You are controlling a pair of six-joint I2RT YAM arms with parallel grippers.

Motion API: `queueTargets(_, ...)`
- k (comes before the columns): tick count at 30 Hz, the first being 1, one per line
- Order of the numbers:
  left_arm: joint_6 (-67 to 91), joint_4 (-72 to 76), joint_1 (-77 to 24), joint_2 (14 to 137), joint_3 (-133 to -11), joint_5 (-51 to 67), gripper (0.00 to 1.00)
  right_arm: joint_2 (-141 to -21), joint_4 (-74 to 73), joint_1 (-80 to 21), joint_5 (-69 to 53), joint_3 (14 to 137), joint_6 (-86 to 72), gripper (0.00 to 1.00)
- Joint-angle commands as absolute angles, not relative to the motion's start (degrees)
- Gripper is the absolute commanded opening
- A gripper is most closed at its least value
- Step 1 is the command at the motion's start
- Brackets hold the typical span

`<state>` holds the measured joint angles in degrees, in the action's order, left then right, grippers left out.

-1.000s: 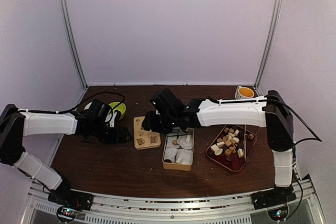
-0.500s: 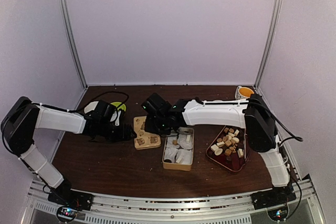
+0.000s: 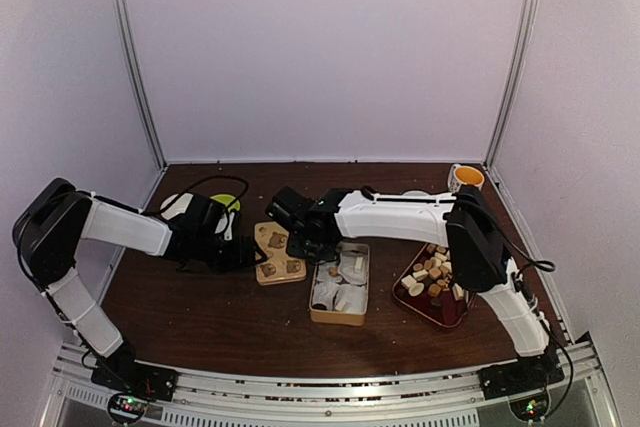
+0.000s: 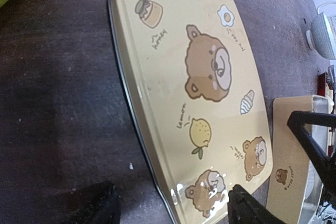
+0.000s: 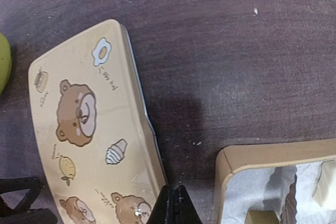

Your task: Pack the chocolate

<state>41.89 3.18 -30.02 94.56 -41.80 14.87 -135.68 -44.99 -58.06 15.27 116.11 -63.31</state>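
The chocolate (image 3: 435, 272), many small white, tan and dark pieces, lies in a dark red tray (image 3: 447, 315) at the right. A few pieces (image 3: 333, 271) sit among white paper liners in the tan open box (image 3: 322, 315); one tan piece (image 5: 260, 216) shows in the right wrist view. The bear-printed lid (image 3: 280, 265) lies flat left of the box. My left gripper (image 4: 173, 208) is open, its fingers either side of the lid's (image 4: 199, 87) near corner. My right gripper (image 5: 176, 203) is shut, its tips at the lid's (image 5: 89, 129) right edge, between lid and box (image 5: 236, 161).
A green round object (image 3: 228, 209) and a white one (image 3: 172, 204) lie behind my left arm. An orange-filled white cup (image 3: 467, 177) stands at the back right. The right gripper's black fingers (image 4: 310, 135) show in the left wrist view.
My right gripper has moved right to the lid's right edge. My left gripper has moved right to the lid's left corner.
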Motion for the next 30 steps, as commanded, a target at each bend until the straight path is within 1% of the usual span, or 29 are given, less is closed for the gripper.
queueTargets(1,42.9,6.0,-30.5,95.6,-42.2,16.1,0.72,-138.2,-48.0,-57.5,15.6,118.0,-65.5,0.0)
queueTargets(5,43.3,6.7,-30.8,96.0,-42.2,16.6,0.72,-140.7,-50.4,-57.3,14.6,122.1,-66.3,0.0)
queueTargets(9,43.3,7.3,-31.0,96.9,-42.6,17.6,0.72,-143.1,-49.8,-57.3,10.0,125.1,-65.6,0.0)
queueTargets(12,43.4,7.8,-31.0,97.4,-42.6,18.6,0.71,-143.3,-47.2,-57.2,5.3,124.8,-64.7,0.0)
queueTargets(14,43.4,8.1,-31.1,97.5,-42.5,19.1,0.71,-142.2,-44.0,-57.3,2.4,122.9,-63.3,0.0)
queueTargets(18,43.2,8.4,-31.0,98.1,-42.7,20.5,0.7,-136.6,-30.0,-57.3,-2.8,110.7,-61.4,0.0)
queueTargets(20,43.3,8.4,-31.0,98.3,-42.6,21.2,0.69,-134.6,-25.4,-57.3,-4.6,107.1,-61.1,0.0)
queueTargets(25,43.1,7.9,-31.1,96.5,-40.3,22.4,0.69,-132.6,-23.6,-57.8,-7.6,104.9,-60.2,0.0)
queueTargets(30,43.0,5.1,-32.0,91.5,-36.6,21.9,0.69,-128.8,-23.2,-60.0,-5.0,100.5,-60.3,0.0)
